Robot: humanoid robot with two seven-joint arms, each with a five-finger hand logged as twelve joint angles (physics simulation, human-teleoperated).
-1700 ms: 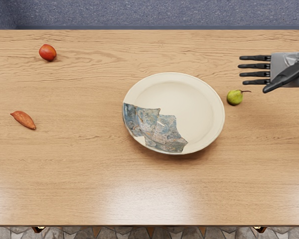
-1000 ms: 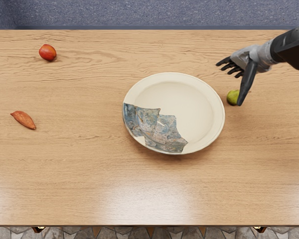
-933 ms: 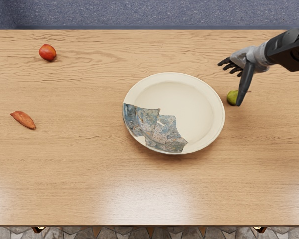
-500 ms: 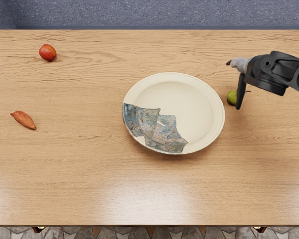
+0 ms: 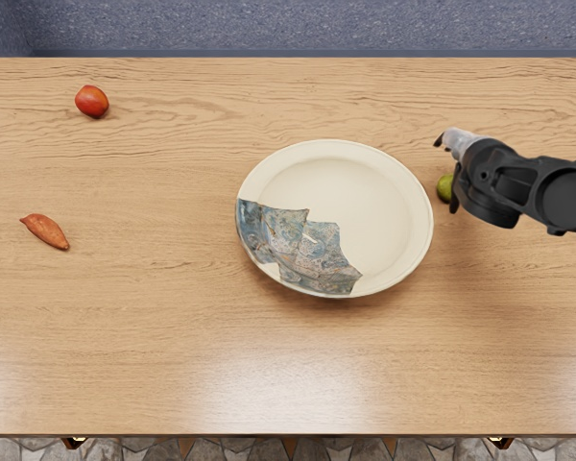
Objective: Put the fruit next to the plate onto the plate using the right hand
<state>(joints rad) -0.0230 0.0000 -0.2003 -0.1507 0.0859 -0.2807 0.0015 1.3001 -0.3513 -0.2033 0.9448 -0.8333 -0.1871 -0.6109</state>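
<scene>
Saw R hand over the pear, which sat just beside plate, rt rim. Wrist blocked my view, so couldn't tell if hand was open or gripping.

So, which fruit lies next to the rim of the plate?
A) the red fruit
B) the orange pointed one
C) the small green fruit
C: the small green fruit sits just off the right rim of the plate, partly hidden behind the right hand.
</scene>
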